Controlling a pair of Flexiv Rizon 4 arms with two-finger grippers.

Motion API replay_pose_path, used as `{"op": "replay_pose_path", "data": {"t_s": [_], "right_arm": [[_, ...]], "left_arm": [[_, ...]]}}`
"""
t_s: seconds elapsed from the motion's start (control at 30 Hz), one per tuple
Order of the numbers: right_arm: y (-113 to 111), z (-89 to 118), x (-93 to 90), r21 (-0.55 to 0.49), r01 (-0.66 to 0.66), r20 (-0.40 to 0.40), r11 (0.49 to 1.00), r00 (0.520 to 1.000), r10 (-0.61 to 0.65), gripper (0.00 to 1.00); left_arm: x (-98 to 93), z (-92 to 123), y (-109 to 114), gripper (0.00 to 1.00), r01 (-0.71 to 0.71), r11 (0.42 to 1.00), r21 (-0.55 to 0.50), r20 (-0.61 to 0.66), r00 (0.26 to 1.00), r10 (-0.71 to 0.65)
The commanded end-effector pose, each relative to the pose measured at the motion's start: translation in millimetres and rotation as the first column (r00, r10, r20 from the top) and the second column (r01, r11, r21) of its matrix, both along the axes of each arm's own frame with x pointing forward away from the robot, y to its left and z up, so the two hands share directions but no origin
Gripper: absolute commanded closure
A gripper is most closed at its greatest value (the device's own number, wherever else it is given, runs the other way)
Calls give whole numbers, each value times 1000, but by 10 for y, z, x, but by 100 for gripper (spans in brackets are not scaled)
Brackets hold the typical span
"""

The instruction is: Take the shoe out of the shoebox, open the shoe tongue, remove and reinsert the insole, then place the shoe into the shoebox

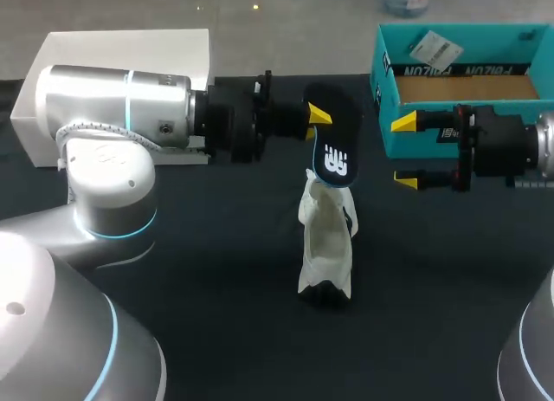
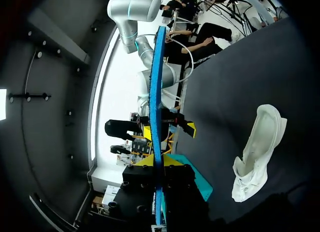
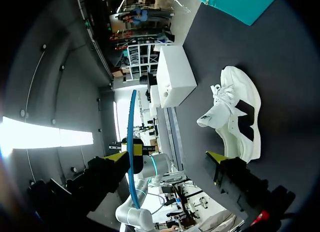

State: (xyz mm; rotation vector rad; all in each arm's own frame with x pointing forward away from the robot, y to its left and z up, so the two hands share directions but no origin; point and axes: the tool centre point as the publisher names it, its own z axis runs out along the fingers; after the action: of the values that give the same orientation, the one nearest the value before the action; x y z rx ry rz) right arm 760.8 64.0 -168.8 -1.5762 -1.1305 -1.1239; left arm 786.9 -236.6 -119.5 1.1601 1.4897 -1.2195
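My left gripper (image 1: 317, 115) is shut on the upper end of a black insole (image 1: 334, 155) with a white logo, holding it in the air over the table's middle. In the left wrist view the insole (image 2: 159, 106) shows edge-on as a thin blue strip between that gripper's (image 2: 159, 164) fingers. Just under it a white shoe (image 1: 326, 245) with a loose tongue rests on the dark table. The shoe (image 3: 240, 117) lies on its side beside my right gripper (image 3: 167, 157). My right gripper (image 1: 404, 151) stands open and empty to the right of the insole (image 3: 131, 142), in front of the teal shoebox (image 1: 385, 115).
The teal shoebox, open with a brown floor and a paper tag inside, sits at the back right. A white box (image 1: 130, 54) stands at the back left behind my left arm. The dark tabletop (image 1: 234, 314) spreads around the shoe.
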Motion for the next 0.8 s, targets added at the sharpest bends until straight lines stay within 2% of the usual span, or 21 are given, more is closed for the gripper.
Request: {"op": "replay_pose_path", "data": {"t_s": [0.03,0.1,0.13,0.2,0.27,0.4,0.53,0.8], "right_arm": [[9,5,-24,-4,6,-1,1000,1000,-6,0],[9,5,-24,-4,6,-1,1000,1000,-6,0],[57,-56,-28,-73,-32,-21,997,999,30,0],[29,-146,-73,-143,-78,-37,987,997,73,0],[-62,-228,-154,-211,-100,-61,972,994,89,0],[-310,-303,-289,-312,-99,-56,945,995,86,0],[-490,-306,-336,-355,-85,-50,931,996,72,0],[-693,-231,-377,-401,-80,-22,913,997,78,0]], "left_arm": [[-48,12,-10,100,-7,1000,19,-11,1000,8],[-68,16,7,100,-6,1000,24,-14,1000,6],[-82,20,20,100,-2,1000,27,-19,1000,3],[-94,24,35,100,-1,1000,27,-22,1000,2],[-102,23,51,100,-3,1000,28,-27,1000,4],[-127,19,81,100,-3,1000,28,-34,999,4],[-152,12,96,100,1,1000,31,-45,999,0],[-226,61,113,100,14,1000,27,-64,998,-12]]}}
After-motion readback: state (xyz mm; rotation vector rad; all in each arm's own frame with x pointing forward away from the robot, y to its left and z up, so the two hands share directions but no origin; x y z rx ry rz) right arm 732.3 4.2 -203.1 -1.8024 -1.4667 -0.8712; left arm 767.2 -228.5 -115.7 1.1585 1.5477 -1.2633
